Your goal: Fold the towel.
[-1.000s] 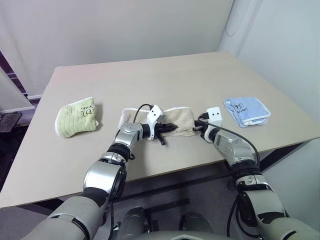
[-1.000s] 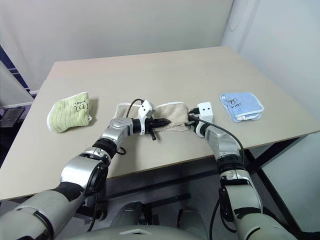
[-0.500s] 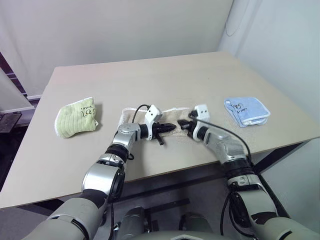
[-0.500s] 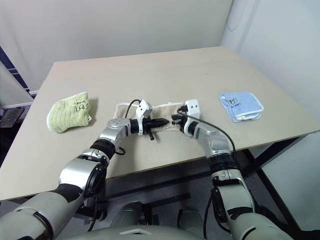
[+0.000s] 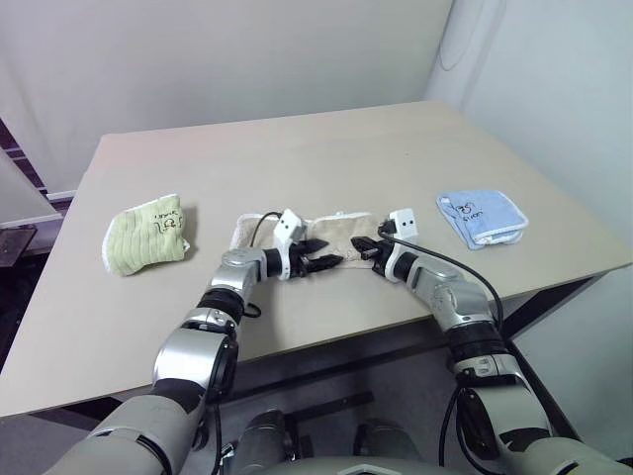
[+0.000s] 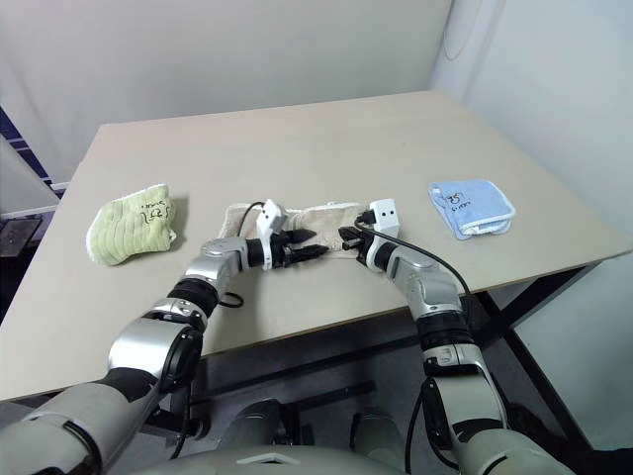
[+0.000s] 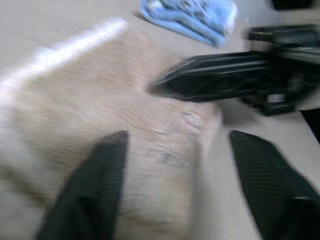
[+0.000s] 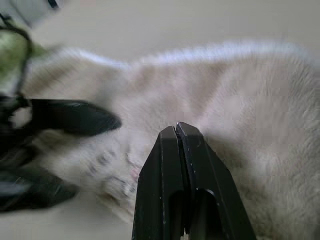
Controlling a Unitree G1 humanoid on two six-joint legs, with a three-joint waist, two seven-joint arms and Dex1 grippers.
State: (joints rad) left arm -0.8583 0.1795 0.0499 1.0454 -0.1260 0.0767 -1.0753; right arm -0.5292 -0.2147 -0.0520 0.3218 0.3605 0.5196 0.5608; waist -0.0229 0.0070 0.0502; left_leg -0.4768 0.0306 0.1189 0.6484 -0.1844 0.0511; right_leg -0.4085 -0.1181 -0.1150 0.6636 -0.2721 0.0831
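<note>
The towel [image 5: 336,234] lay folded into a long strip near the front edge of the bench [image 5: 326,148], between a green cloth [image 5: 146,234] well off to the left and a blue cloth [image 5: 479,218] well off to the right — each of the two lay folded on the bare bench top, apart from the towel. Both hands met over the front middle of the towel, pointing at each other. The left hand [image 5: 324,263] had its two fingers spread wide, one on either side of the towel's near edge, with nothing gripped between them; its wrist view showed the beige terry and a faint dark print between the fingers [image 7: 95,192]. The right hand [image 5: 358,244] had its fingers pressed together, tips low over the towel — whether any cloth was pinched between them could not be told. The towel's white edging ran along its far side.
</note>
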